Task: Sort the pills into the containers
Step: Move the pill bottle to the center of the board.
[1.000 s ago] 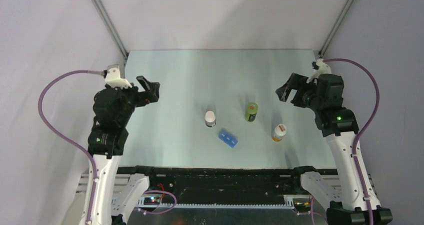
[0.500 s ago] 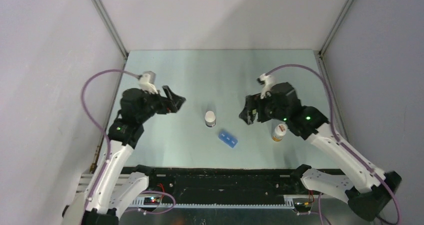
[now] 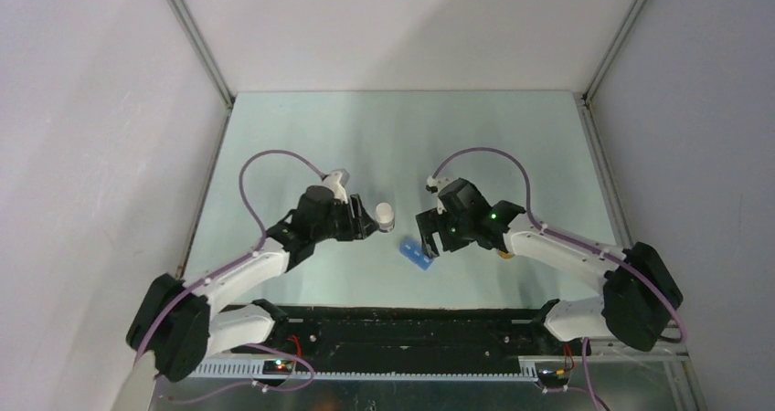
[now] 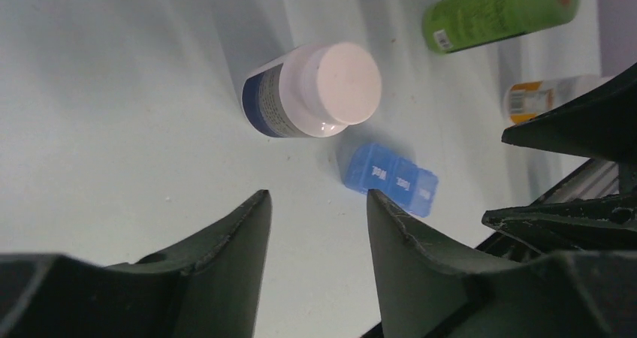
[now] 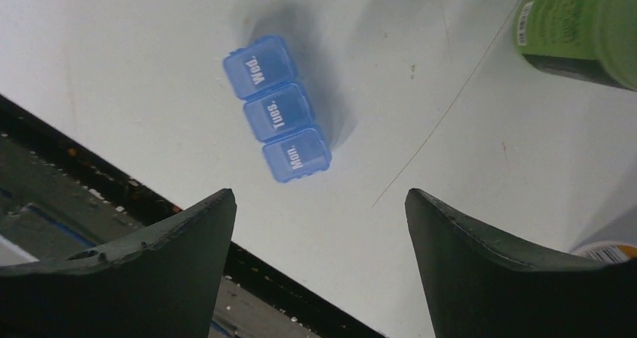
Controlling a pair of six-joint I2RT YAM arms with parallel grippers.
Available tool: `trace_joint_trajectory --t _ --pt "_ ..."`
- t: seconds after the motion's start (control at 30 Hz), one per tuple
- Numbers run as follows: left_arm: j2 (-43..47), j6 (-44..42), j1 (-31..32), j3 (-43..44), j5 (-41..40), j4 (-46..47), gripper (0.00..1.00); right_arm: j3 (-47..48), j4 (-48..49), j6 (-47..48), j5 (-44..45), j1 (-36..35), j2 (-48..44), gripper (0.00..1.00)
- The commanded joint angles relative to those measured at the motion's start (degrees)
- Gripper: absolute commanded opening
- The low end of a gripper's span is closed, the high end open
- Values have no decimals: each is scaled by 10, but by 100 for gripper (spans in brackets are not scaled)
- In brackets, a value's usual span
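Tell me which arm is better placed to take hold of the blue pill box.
Right, probably. The right gripper hovers open over the pill box, which lies just ahead of it. The left gripper points at the white-capped bottle instead.

Pale green table (image 3: pixel 302 137), blue pill box (image 5: pixel 276 109), white-capped bottle (image 4: pixel 315 90), green bottle (image 4: pixel 499 11), orange-labelled bottle (image 4: pixel 537 98).

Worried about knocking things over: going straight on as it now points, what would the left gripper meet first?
Probably the white-capped bottle, straight ahead of the left gripper, whose jaws stand open. The blue pill box lies off to one side. Depth is unclear; the table might come first.
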State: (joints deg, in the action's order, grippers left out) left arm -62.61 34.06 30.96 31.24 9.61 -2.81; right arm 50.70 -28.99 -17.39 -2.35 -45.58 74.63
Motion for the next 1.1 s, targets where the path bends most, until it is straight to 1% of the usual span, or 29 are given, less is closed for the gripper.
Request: trace_joint_trajectory --t 0.0,0.13,0.23,0.33,0.47,0.67,0.9,1.07 --pt "-52 30 31 -15 -34 147 52 -17 79 -8 10 -6 28 87" --pt "-90 17 57 -34 -79 192 48 -27 94 -19 17 -9 49 85" --pt "-108 9 77 -46 -111 227 47 -29 95 -24 32 -9 60 78" --pt "-142 8 79 -49 -133 271 44 -29 99 -22 41 -9 66 74" --pt "-180 2 80 -46 -143 319 40 -29 104 -24 40 -10 72 72" --pt "-237 -12 80 -9 -153 346 36 -29 107 -14 31 -15 81 71" --pt "-315 -29 79 50 -168 364 33 -29 116 0 11 -40 109 71" --pt "-372 -34 66 108 -152 354 32 -29 112 13 12 -49 126 71"
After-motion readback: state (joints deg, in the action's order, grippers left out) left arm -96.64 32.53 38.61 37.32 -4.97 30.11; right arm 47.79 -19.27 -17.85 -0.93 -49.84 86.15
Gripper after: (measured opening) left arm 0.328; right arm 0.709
